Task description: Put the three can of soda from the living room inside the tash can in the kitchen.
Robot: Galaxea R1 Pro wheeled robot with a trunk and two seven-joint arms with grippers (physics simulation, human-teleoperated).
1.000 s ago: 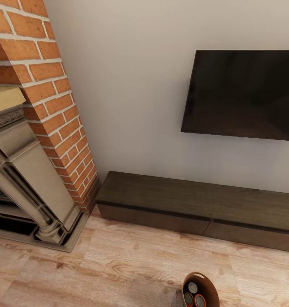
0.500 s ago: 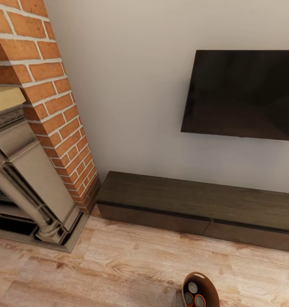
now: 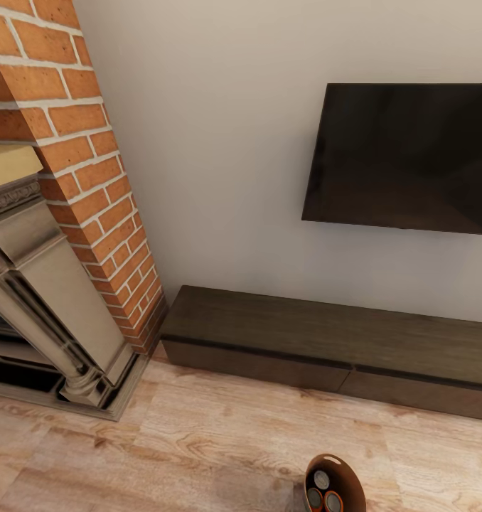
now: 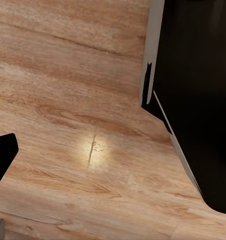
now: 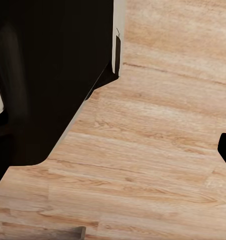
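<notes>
scene: living room, brick fireplace [image 3: 70, 178], wall TV [image 3: 404, 156], low cabinet [image 3: 326, 341] | tash can [image 3: 353, 482] on floor at lower edge, soda cans [image 3: 322, 481] inside | end effectors: opening cannot be told | step: carry bin to kitchen; advice: keep it upright

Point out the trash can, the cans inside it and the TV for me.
Trash can [image 3: 355, 485], head view: copper-brown inner wall at its right side.
Soda cans [image 3: 321, 481], head view: silver-grey top of the uppermost can inside the bin.
TV [image 3: 404, 156], head view: middle of the dark screen.
</notes>
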